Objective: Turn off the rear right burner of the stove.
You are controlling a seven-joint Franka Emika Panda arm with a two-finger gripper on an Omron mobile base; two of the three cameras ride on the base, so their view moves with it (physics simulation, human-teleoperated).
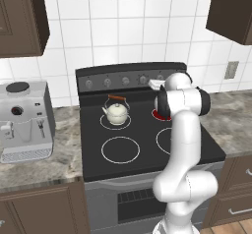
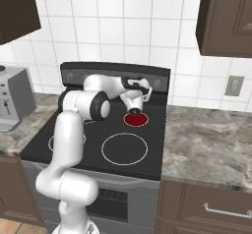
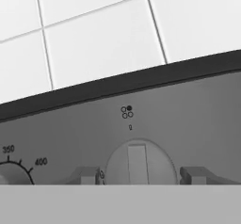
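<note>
the stove [image 2: 64, 144], a black glass-top range with a grey knob panel across its back, fills the middle of the right base view. the rear right burner [image 2: 136, 119] glows dark red at frame centre, above a larger unlit white-outlined ring.

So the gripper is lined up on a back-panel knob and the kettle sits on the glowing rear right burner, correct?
Not quite: the kettle sits on the unlit rear left zone, as the left base view shows. The rear right burner glows red with nothing on it. The gripper does straddle a knob.

base views flank stove [image 1: 147, 144], hand view close on knob [image 3: 137, 164]
</note>
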